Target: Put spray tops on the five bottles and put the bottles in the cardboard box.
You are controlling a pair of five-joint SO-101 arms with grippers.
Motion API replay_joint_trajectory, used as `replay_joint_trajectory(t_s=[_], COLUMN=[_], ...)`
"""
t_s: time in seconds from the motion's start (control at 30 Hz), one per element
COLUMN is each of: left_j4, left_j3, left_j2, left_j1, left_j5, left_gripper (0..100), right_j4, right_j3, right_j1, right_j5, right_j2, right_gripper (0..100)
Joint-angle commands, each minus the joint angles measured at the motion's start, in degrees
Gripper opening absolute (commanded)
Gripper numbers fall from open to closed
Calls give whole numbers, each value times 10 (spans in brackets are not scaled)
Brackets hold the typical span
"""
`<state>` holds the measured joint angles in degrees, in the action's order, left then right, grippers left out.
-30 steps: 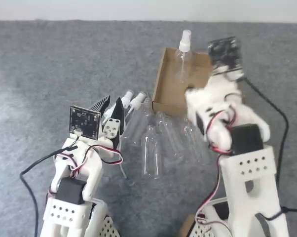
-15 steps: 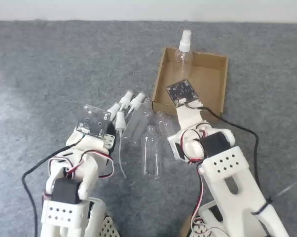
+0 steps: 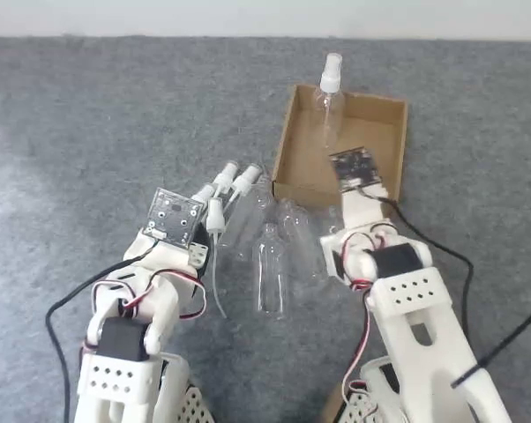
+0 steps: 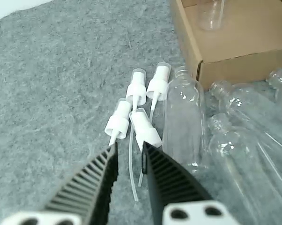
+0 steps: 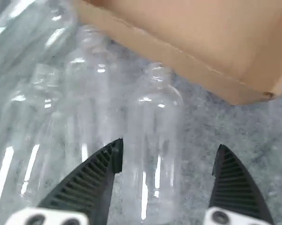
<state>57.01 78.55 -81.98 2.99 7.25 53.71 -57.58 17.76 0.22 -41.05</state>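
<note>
Carpet [image 3: 89, 132], grey, lies under everything. The box [image 3: 287, 150] sits on the far side of it, open side up, and holds one capped bottle [image 3: 327, 106] against its far wall, with the white top showing past the rim (standing or leaning, I cannot tell which). Four bare bottles [image 3: 270, 269] lie on their sides just in front of the box, packed side by side with their necks pointing toward it. Four spray tops [image 4: 137, 86] lie in a loose cluster just beside the leftmost bottle, two of them touching its shoulder.

The left gripper [image 4: 129, 147] hangs low over the near end of that cluster. Its jaws stand only narrowly apart and clamp nothing. The nearest top lies just beyond the fingertips, and its thin tube [image 4: 131, 180] runs back along the carpet under the gap.

The right gripper [image 5: 169, 147] hovers over the rightmost bare bottle [image 5: 155, 117] with its jaws partly open, one on each side of the bottle's body and neither touching it. The box's near wall lies just past that bottle's neck.
</note>
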Motion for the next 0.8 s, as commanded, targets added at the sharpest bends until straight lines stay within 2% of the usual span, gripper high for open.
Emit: replay_joint_trajectory(t_s=[0.0, 0.27, 0.5, 0.63, 0.7, 0.77], left_j4=[-18, -18, -18, -18, -18, -18], left_j3=[-3, -3, 6, 6, 6, 6], left_j2=[-7, -7, -7, -7, -7, -7], left_j1=[-3, -3, -3, -3, -3, -3], left_j5=[3, 2, 2, 2, 2, 2], left_gripper=[77, 77, 77, 77, 77, 77], right_j4=[-37, -36, -31, -31, -31, -31], right_j3=[-13, -54, -84, -105, -117, -126], right_j1=[-9, 20, -21, -20, -23, -24], right_j5=[4, 6, 7, 22, 50, 72], right_j2=[-18, -18, -18, -18, -18, -20], right_gripper=[263, 263, 263, 258, 208, 115])
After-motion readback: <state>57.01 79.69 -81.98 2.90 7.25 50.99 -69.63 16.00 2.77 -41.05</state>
